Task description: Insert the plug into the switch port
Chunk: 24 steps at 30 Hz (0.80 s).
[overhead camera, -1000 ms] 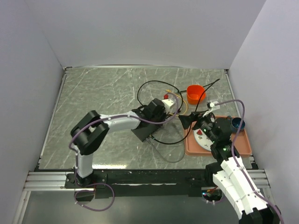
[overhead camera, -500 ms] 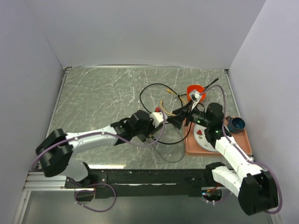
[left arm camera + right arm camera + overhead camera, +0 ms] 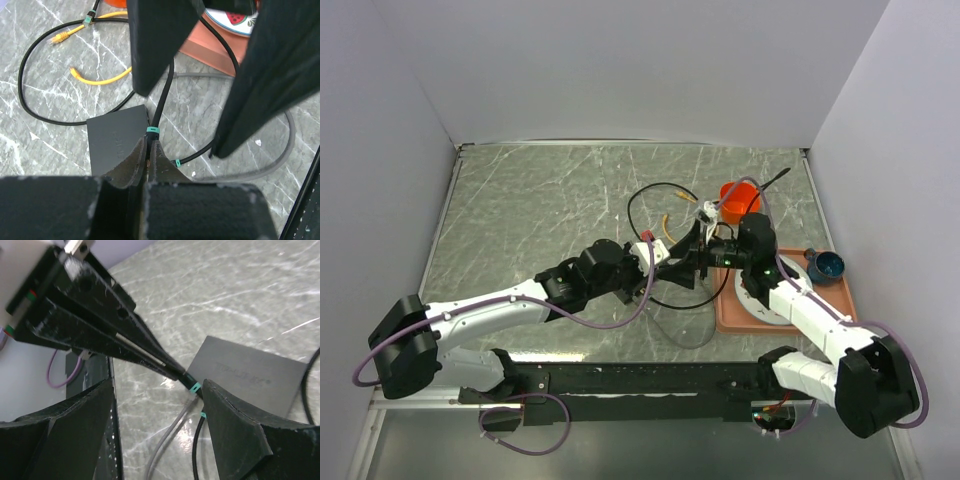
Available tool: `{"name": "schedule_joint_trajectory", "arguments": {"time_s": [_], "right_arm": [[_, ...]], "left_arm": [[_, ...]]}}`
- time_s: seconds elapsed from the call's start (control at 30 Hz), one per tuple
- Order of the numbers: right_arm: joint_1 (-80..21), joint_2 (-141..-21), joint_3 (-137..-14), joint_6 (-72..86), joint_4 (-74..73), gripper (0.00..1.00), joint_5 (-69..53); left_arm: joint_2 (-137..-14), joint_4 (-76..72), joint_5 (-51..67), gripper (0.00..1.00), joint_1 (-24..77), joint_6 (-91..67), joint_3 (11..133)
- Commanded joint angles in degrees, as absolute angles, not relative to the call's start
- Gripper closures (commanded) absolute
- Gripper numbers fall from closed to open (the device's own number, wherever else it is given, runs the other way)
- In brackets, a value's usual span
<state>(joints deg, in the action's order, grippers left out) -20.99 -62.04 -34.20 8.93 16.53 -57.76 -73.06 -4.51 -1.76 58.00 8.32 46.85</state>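
Left end effector (image 3: 148,156): you have it pinched tight on the black cable (image 3: 162,97), held up well above the switch (image 3: 117,137).
Right end effector (image 3: 157,385): yours stands wide, above the desk (image 3: 225,285).

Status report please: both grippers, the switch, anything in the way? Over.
Left gripper shut on black cable near its teal band, up above the switch. Right gripper open, straddling that spot. Whether inserted: cannot tell. Loose yellow cable nearby, not blocking.
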Motion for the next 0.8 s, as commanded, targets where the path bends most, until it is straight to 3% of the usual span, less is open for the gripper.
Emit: {"name": "schedule_joint_trajectory", "arguments": {"time_s": [0.0, 0.1, 0.17, 0.57, 0.63, 0.67, 0.77], "right_arm": [[-23.2, -62.49, -36.65, 4.4, 13.98, 0.21, -55.65], [-23.64, -63.8, -36.47, 4.39, 14.94, 0.21, -55.11], [-24.17, -65.12, -36.91, 3.87, 14.51, 0.26, -54.85], [-29.27, -66.97, -36.21, 0.53, 14.24, 0.3, -46.06], [-29.36, -67.06, -36.12, 0.44, 14.59, 0.43, -45.71], [-29.36, -67.23, -36.12, 0.53, 14.68, 0.68, -45.62], [-29.53, -67.67, -36.56, 0.44, 13.63, 0.94, -45.18]], "left_arm": [[-71.19, -6.86, -0.53, 0.99, 58.01, 7.91, 48.78], [-70.49, -6.5, 1.05, 0.99, 58.09, 7.12, 49.22], [-69.7, -6.42, 1.23, 0.99, 58.09, 6.86, 49.31], [-69.43, -4.31, 1.85, 0.99, 58.01, 5.89, 50.62], [-69.61, -4.31, 1.67, 0.99, 57.92, 5.8, 50.63], [-69.52, -4.39, 1.58, 0.99, 58.01, 5.71, 50.54], [-69.0, -5.01, 1.67, 0.99, 58.01, 5.63, 50.36]]}}
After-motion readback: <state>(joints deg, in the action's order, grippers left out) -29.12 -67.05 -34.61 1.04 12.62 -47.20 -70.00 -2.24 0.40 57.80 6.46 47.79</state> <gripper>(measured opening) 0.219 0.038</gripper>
